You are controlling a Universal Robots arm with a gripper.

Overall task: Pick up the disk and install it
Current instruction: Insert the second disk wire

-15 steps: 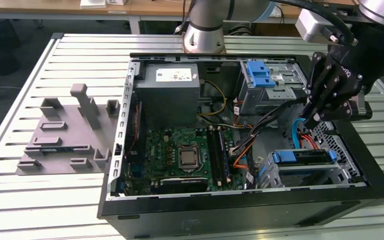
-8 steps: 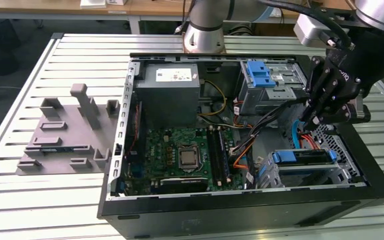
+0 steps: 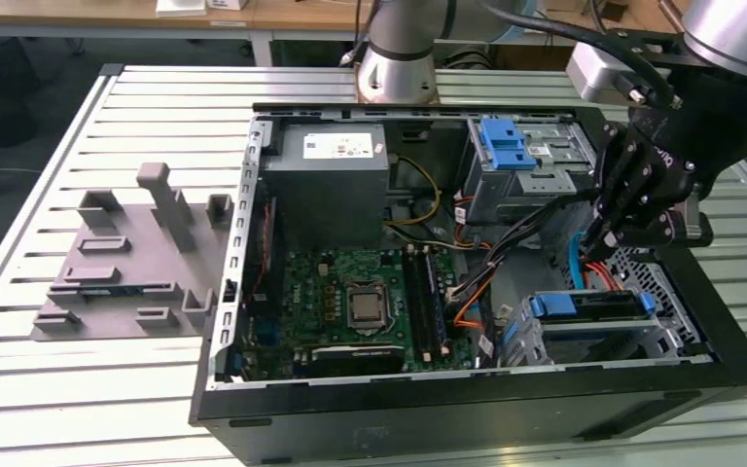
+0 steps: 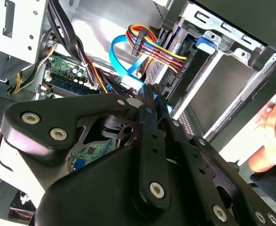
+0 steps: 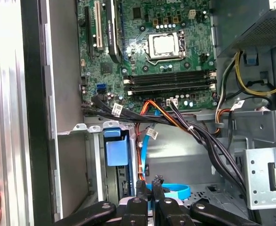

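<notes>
Exterior view: my fingers (image 3: pixel 622 232) look nearly closed and holding the blue cable, low among cables (image 3: pixel 549 219) above the disk (image 3: pixel 590 306), so snagging a cable seems likely.

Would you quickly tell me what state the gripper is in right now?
Gripper: fingers nearly shut, holding the blue cable inside the case.
</notes>
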